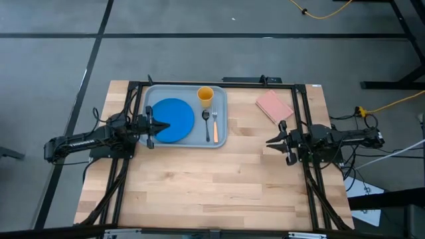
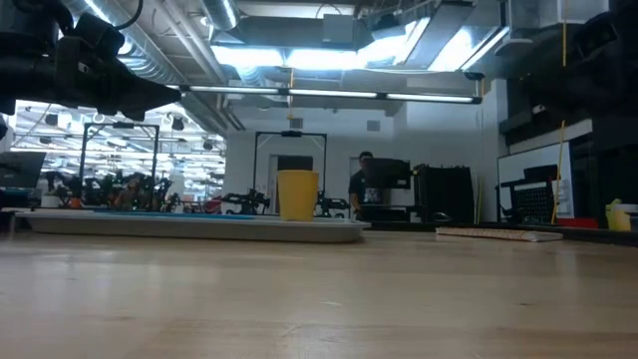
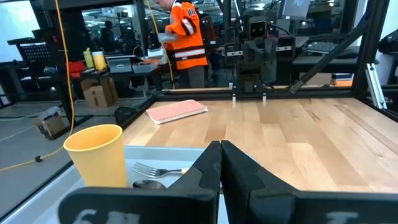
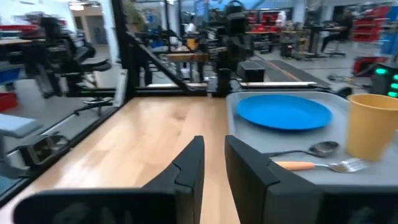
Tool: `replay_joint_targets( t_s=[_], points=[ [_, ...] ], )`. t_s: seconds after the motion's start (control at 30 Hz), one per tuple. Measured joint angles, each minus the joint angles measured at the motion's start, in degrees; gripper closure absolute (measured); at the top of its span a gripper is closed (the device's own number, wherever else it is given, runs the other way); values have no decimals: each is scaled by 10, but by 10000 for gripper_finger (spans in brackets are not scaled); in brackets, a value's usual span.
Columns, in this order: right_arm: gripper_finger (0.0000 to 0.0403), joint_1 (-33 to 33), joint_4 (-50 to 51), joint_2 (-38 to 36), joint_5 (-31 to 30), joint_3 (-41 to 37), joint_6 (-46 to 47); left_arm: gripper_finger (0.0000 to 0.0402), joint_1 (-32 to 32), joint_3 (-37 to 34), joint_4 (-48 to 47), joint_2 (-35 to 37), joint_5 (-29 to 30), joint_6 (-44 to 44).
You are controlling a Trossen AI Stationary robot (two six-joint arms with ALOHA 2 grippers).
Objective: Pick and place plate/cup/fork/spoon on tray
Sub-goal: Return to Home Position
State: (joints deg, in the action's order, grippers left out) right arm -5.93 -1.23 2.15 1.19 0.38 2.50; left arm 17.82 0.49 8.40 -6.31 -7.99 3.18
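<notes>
Fingers pressed together, my left gripper (image 3: 220, 148) hangs at the left edge of the tray (image 1: 199, 144); my right gripper (image 4: 214, 140), narrowly spread, waits well apart. Plate (image 1: 178, 118), cup (image 1: 205, 96), spoon (image 1: 206, 123) and fork (image 1: 214, 126) lie on the tray.

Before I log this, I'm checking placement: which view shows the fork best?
High view: the fork lies whole on the tray beside the spoon. The right wrist view shows it side-on, the left wrist only tines, the low view nothing.
</notes>
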Motion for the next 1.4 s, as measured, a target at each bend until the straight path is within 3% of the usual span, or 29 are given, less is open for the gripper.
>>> replay_joint_targets(
  t_s=[0.23,0.8,1.03,1.4],
  points=[
    [334,49,0,28,0,0,16,401,0,0,0,0,0,0],
    [334,51,-2,31,0,0,18,401,-3,0,-2,9,1,0],
    [334,51,-2,31,0,0,16,401,-43,0,-1,62,4,0],
    [334,51,-2,31,0,0,16,401,-123,0,-2,61,4,0]
  ],
)
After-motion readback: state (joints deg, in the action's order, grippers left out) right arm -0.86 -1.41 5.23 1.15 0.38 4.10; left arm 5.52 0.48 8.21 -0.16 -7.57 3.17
